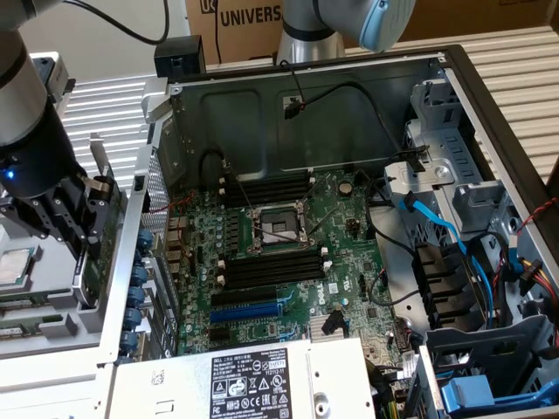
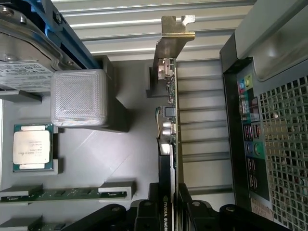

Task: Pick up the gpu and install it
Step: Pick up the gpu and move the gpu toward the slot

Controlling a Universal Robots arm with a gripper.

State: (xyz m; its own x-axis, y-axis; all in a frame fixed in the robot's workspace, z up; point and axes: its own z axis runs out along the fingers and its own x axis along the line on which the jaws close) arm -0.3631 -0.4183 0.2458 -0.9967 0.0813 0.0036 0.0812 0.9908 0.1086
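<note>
The gpu point(image 1: 106, 229) is a thin green card with a metal bracket at one end. It stands edge-on just outside the wall of the open computer case at the exterior view's left, in its holder in the grey parts tray. My gripper point(image 1: 91, 229) is shut on it, gripping the card's black cooler end. The wrist view looks along the gpu point(image 2: 168, 110), whose bracket points away from the camera. There my gripper point(image 2: 168, 212) has a black finger point(image 2: 144, 214) pressed on each face of the card. The card is apart from the case's rear panel point(image 2: 274, 120).
The open case holds the large green motherboard point(image 1: 279, 253) with a blue slot point(image 1: 247, 312), a power supply point(image 1: 253, 380) in front and drive bays with cables point(image 1: 472, 244). The tray point(image 2: 120, 159) carries a CPU point(image 2: 31, 147), a memory stick point(image 2: 62, 194), a hard drive point(image 2: 24, 62) and a grey block point(image 2: 79, 98).
</note>
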